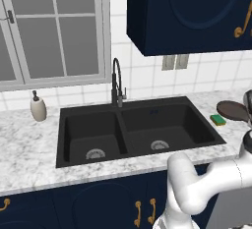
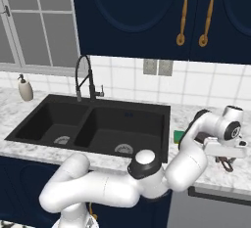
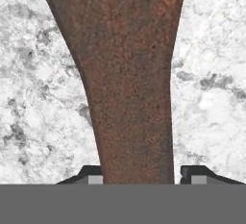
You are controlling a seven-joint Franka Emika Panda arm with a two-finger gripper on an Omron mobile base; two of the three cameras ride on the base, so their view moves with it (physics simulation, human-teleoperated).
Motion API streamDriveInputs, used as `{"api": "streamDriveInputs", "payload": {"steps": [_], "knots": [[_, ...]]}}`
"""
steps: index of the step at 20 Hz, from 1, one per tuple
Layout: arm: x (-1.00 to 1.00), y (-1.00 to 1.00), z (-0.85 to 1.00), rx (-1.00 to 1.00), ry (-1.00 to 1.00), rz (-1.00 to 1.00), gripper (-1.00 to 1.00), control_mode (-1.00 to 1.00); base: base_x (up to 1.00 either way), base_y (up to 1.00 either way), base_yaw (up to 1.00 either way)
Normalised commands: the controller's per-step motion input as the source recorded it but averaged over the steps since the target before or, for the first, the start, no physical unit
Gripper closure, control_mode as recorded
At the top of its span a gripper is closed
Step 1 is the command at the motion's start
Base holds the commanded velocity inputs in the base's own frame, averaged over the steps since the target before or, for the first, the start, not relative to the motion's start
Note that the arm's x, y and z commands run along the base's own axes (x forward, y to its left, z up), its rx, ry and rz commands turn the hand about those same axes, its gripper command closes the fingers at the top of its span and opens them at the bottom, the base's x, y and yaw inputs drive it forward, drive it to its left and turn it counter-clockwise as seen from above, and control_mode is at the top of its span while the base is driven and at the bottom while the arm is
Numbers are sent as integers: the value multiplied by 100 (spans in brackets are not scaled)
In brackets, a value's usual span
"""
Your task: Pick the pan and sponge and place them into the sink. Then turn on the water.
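Note:
The pan [image 1: 234, 110] lies on the marble counter to the right of the sink [image 1: 64, 139], its long brown handle [image 3: 129, 98] running up the hand view. My gripper [image 3: 141, 175] straddles that handle, a fingertip close to each side, not yet shut on it. From the right base camera the gripper [image 2: 225, 162] is seen reaching down onto the counter right of the sink [image 2: 166, 124]. The green sponge [image 1: 218, 120] lies flat between the pan and the sink's right rim, and its corner [image 2: 179, 135] peeks out beside my arm. No water runs from the black faucet [image 1: 116, 80].
A cream soap dispenser [image 1: 38, 107] stands on the counter left of the sink. Dark blue wall cabinets [image 1: 192, 12] hang above the right basin. A window [image 1: 54, 31] is behind the left basin. Both basins hold nothing.

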Motion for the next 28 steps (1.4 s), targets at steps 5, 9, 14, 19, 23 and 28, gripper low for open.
{"api": "streamDriveInputs", "payload": {"steps": [5, 9, 14, 19, 23, 28], "knots": [[-43, 74, -54, 0, -24, 6, 100, -100, 0, 0, 0], [-36, 90, -44, -3, -29, 4, 100, -100, 0, 0, 0], [-21, 36, -3, -3, -28, 0, 100, -100, 0, 0, 0], [-5, 0, 55, 2, -18, 0, 100, -100, 0, 0, 0], [-48, 0, 92, 5, -3, 1, 100, -100, 0, 0, 0], [-95, 23, 80, 0, -8, 10, 100, -100, 0, 0, 0]]}}
